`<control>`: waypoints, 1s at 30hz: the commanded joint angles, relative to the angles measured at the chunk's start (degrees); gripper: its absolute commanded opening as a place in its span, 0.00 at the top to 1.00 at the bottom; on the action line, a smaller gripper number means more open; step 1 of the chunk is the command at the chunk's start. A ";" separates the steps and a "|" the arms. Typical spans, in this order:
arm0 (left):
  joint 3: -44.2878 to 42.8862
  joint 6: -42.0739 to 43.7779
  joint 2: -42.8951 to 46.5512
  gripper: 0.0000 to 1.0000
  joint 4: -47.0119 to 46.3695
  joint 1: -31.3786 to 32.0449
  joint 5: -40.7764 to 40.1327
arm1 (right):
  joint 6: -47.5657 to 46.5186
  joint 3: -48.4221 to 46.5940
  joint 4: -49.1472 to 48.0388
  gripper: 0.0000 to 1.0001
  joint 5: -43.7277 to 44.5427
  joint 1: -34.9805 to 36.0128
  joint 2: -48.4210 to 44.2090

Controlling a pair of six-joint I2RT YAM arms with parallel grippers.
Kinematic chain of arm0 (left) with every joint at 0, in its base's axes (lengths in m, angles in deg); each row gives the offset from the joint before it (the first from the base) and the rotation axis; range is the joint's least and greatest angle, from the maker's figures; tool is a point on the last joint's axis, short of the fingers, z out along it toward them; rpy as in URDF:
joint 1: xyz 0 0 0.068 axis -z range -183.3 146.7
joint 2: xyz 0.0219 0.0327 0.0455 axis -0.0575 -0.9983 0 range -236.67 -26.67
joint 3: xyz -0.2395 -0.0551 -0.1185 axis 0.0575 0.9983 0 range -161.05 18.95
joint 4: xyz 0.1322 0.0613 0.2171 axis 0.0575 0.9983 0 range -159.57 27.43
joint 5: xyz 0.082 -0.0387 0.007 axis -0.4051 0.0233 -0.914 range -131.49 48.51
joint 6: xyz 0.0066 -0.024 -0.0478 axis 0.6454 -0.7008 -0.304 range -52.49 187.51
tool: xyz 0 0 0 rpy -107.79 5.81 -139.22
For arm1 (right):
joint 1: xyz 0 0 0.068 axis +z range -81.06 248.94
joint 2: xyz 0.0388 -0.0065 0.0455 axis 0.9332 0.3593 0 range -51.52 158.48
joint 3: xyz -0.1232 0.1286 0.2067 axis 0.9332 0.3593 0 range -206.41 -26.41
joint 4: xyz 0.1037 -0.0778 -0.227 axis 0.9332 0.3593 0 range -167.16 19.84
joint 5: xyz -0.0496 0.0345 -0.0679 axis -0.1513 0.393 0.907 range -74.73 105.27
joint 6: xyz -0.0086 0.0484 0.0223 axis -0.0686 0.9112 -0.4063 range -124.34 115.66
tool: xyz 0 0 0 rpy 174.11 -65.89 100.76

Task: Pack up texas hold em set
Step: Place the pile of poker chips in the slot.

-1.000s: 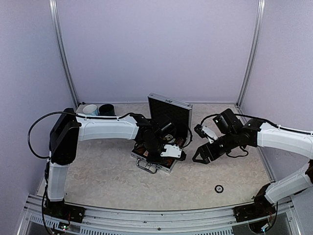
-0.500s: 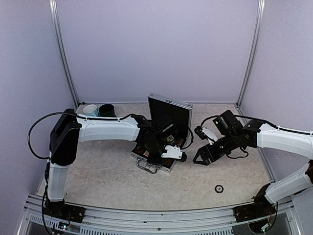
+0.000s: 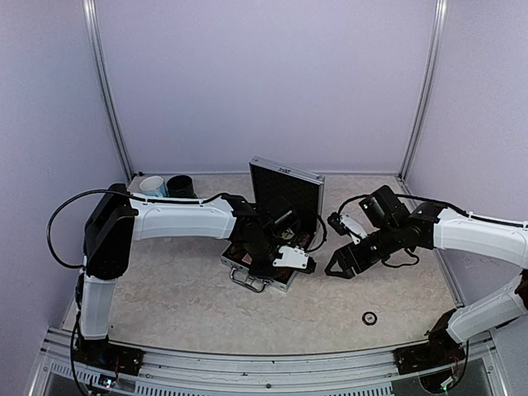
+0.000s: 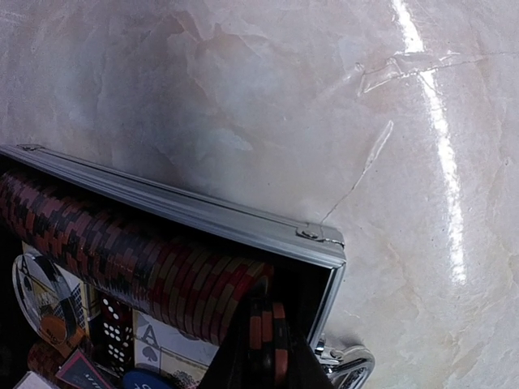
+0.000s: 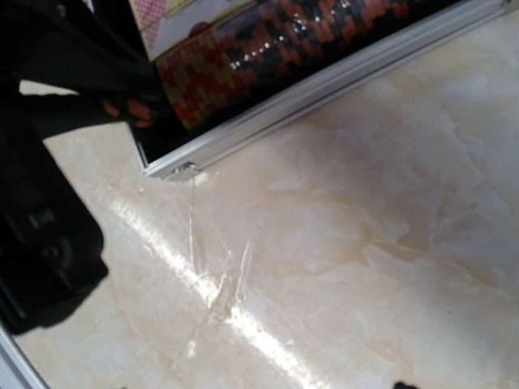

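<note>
**A:** Where is the square silver ribbed aluminium case [image 3: 285, 194], and which arm has it?

**B:** It lies mid-table with its lid upright. The left gripper [image 4: 261, 369] is over its front right corner, pinched narrowly on a small stack of orange-and-black chips [image 4: 263, 328]. The right gripper [image 3: 337, 266] hangs at 3 o'clock from the case, just beside it, with its jaws spread and nothing between them.

**A:** So what does the next move depend on?

**B:** In the left wrist view the long row of red-and-black striped chips [image 4: 122, 251] runs from 10 o'clock down to 4 o'clock along the case wall. Its free end is at 12 o'clock from the jaws, and I can't tell whether it touches the held stack. I'd judge the stack has to go in face-on to that axis.

**A:** Anything outside the case?

**B:** A small dark round disc [image 3: 370, 318] lies on the pale marbled table [image 3: 181, 289], at 5 o'clock from the right gripper. That arm is nearer.
</note>
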 commanded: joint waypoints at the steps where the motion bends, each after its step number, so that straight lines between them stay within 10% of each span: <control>1: 1.02 -0.51 0.46 0.82 -2.00 -0.03 -1.30 | -0.03 1.02 -0.99 0.31 -0.68 -0.63 -1.14; 30: 0.81 -1.04 1.05 0.78 -2.55 -0.61 -2.00 | 0.07 1.72 -1.29 0.32 -1.34 -0.64 -1.09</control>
